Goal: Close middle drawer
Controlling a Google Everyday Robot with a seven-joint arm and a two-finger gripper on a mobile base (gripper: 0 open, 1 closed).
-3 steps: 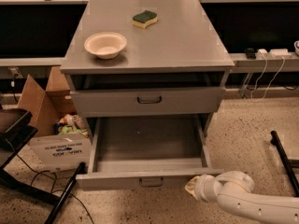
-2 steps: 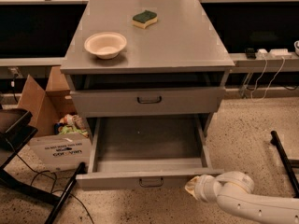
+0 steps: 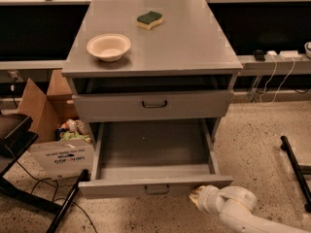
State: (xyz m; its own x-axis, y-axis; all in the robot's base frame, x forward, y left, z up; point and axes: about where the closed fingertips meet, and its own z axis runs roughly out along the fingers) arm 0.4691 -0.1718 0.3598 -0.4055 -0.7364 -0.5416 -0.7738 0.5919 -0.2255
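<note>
The middle drawer (image 3: pixel 150 152) is pulled far out of the grey cabinet (image 3: pixel 194 47), showing its long plain grey tray. Its low, wide front panel (image 3: pixel 116 187) carries a small dark bail handle (image 3: pixel 156 190) at the centre. Above it, the drawer with the taller front panel (image 3: pixel 194 106) stands a little out from the cabinet. My white arm (image 3: pixel 238 208) comes in from the bottom right. My gripper (image 3: pixel 197 196) is just below the right end of the open drawer's front panel, close to it or touching it.
A cream bowl (image 3: pixel 109 46) and a green and yellow sponge (image 3: pixel 149 19) sit on the cabinet top. A cardboard box (image 3: pixel 53 140) with items stands at the left beside black stand legs (image 3: pixel 34 198). A black bar (image 3: pixel 294 164) lies on the floor at the right.
</note>
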